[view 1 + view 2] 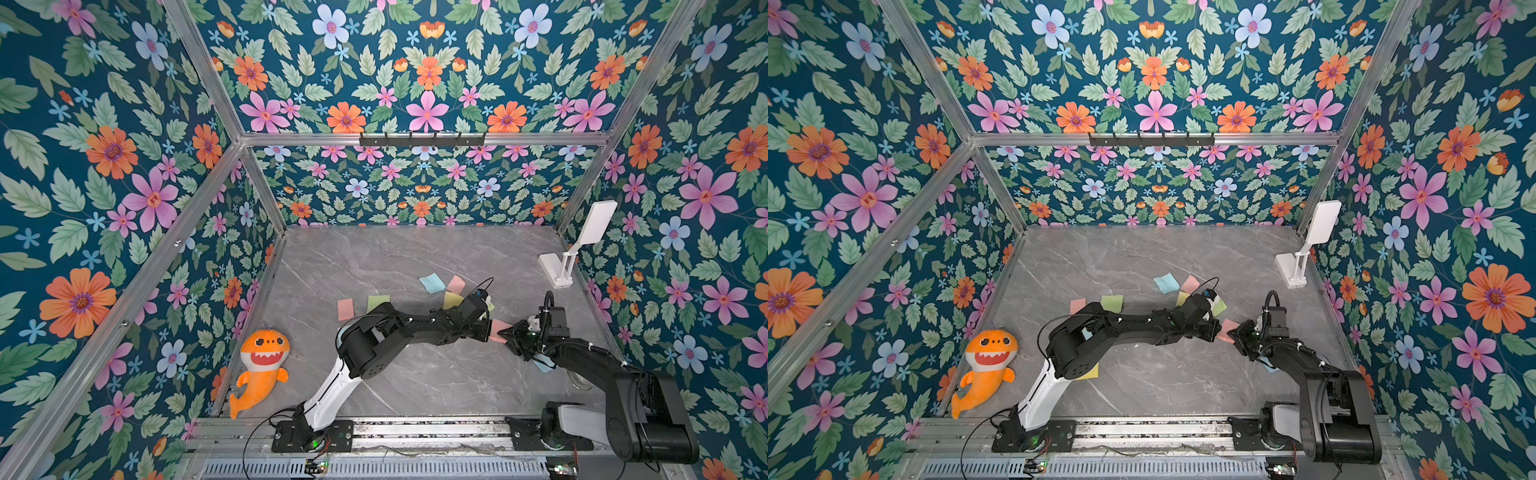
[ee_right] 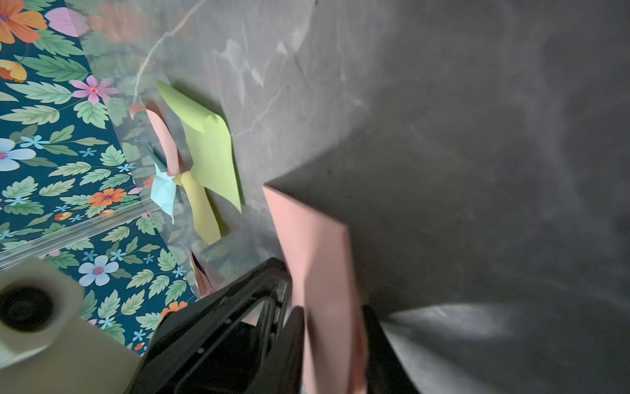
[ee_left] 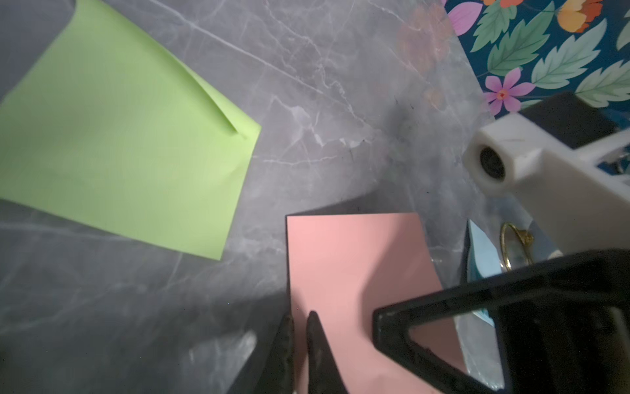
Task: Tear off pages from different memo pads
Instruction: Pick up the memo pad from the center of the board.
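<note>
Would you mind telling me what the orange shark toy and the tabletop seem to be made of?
The orange shark toy looks like matte plush fabric: soft, stuffed contours. The tabletop looks like glossy grey marble or printed laminate: white veins, wall reflections.

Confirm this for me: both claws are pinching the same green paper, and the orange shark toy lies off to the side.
Wrong colour: what they hold is the pink paper, not a green one. The wrist views show the left claw and the right claw each pinching it; the green sheet lies apart, untouched. The orange shark toy does lie off to the side.
</note>
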Controlling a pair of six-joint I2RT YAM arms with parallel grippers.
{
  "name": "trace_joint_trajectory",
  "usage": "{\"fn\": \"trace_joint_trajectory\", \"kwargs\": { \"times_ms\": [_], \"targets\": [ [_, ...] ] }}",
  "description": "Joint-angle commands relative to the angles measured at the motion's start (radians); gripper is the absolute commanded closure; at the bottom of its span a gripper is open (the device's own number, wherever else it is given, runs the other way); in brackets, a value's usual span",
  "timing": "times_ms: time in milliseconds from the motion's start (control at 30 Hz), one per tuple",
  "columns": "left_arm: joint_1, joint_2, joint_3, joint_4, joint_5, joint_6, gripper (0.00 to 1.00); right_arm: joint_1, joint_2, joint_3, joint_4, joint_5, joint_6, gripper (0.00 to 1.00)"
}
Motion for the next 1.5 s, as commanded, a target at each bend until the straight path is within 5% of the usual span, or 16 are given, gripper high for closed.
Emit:
{"fn": "trace_joint_trajectory", "kwargs": {
  "times_ms": [0, 167, 300, 400, 533, 667, 1000, 1100, 1200, 1267, 1333, 1467],
  "targets": [
    [0.003, -0.009, -0.005, 0.023, 0.03, -0.017, 0.9, 0.0, -0.008, 0.001, -0.024, 0.017, -0.035, 0.85],
    [0.012, -0.152, -0.068, -0.051, -0.053, 0.022, 0.92, 0.001, -0.072, 0.043, -0.138, -0.007, -0.127, 0.9],
    [0.053, -0.439, -0.328, 0.05, -0.082, 0.049, 0.88, 0.068, -0.196, 0.124, -0.336, -0.066, -0.281, 0.92],
    [0.148, -0.584, -0.57, 0.284, 0.069, -0.079, 0.66, 0.174, -0.278, 0.149, -0.363, -0.134, -0.288, 0.93],
    [0.209, -0.666, -0.773, 0.601, 0.213, -0.259, 0.4, 0.286, -0.291, 0.139, -0.17, -0.299, -0.15, 0.93],
    [0.207, -0.677, -0.88, 0.874, 0.239, -0.425, 0.35, 0.396, -0.23, 0.149, 0.023, -0.369, -0.041, 0.92],
    [0.209, -0.67, -0.962, 0.934, 0.227, -0.482, 0.59, 0.446, -0.141, 0.1, 0.302, -0.42, 0.081, 0.92],
    [0.209, -0.691, -0.964, 0.914, 0.222, -0.473, 0.74, 0.445, -0.132, 0.101, 0.276, -0.426, 0.064, 0.92],
    [0.215, -0.698, -0.952, 0.883, 0.218, -0.475, 0.93, 0.447, -0.129, 0.1, 0.281, -0.439, 0.072, 0.86],
    [0.233, -0.699, -0.943, 0.841, 0.218, -0.5, 1.0, 0.446, -0.136, 0.107, 0.25, -0.44, 0.054, 0.73],
    [0.272, -0.701, -0.929, 0.748, 0.231, -0.532, 1.0, 0.445, -0.153, 0.137, 0.125, -0.415, -0.017, 0.48],
    [0.345, -0.743, -0.905, 0.502, 0.27, -0.516, 1.0, 0.506, -0.226, 0.31, -0.43, -0.031, -0.374, 0.42]
  ]
}}
